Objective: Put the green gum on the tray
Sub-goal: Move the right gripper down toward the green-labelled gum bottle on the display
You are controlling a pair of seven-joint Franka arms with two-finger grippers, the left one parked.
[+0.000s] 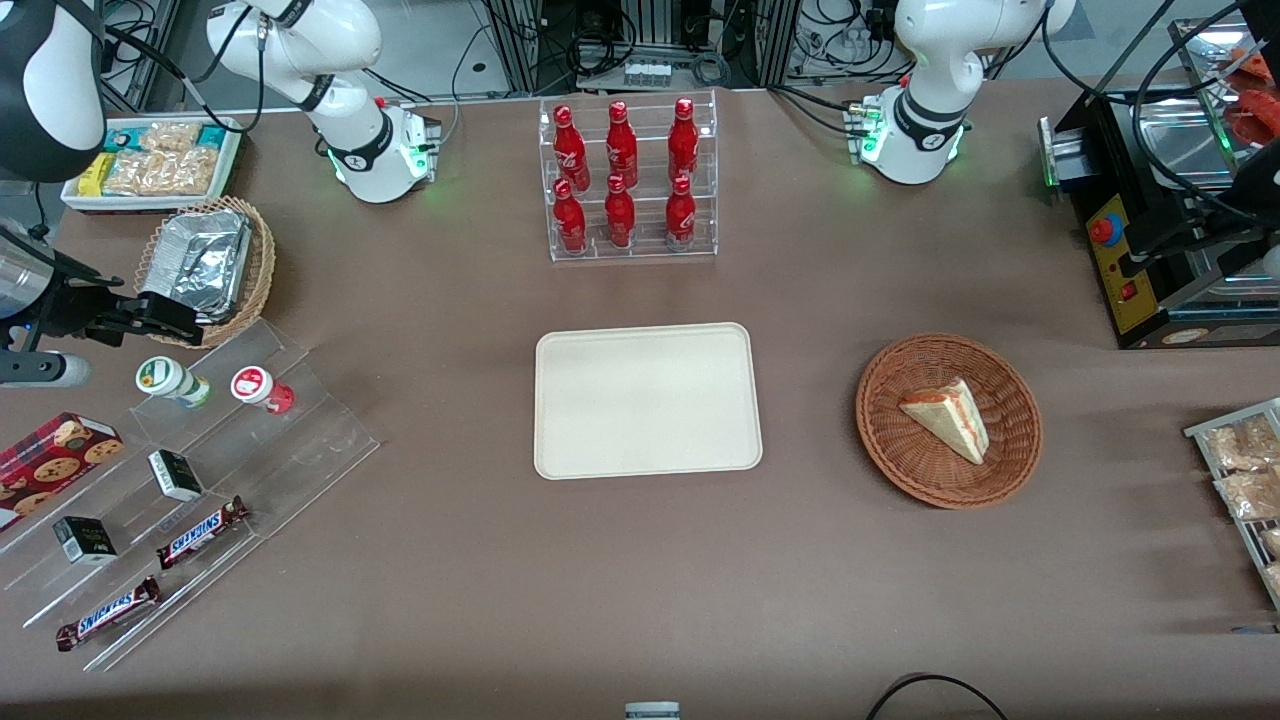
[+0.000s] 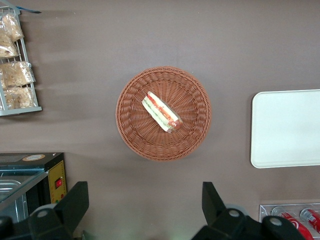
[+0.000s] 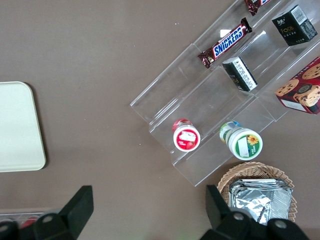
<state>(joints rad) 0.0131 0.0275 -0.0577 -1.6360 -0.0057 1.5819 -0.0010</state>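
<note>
The green gum (image 1: 172,380), a small green bottle with a white lid bearing a green-and-orange mark, stands on the top step of a clear acrylic stand (image 1: 215,470), beside the red-lidded gum (image 1: 260,388). It also shows in the right wrist view (image 3: 243,141). The cream tray (image 1: 647,400) lies empty at the table's middle; one end of it shows in the right wrist view (image 3: 17,127). My right gripper (image 1: 175,318) hangs open and empty above the table, a little farther from the front camera than the green gum, and holds nothing (image 3: 150,200).
The stand also carries Snickers bars (image 1: 200,532), small black boxes (image 1: 175,474) and a cookie box (image 1: 50,455). A wicker basket with a foil tray (image 1: 205,265) sits close by the gripper. A rack of red bottles (image 1: 625,180) and a basket with a sandwich (image 1: 948,420) stand elsewhere.
</note>
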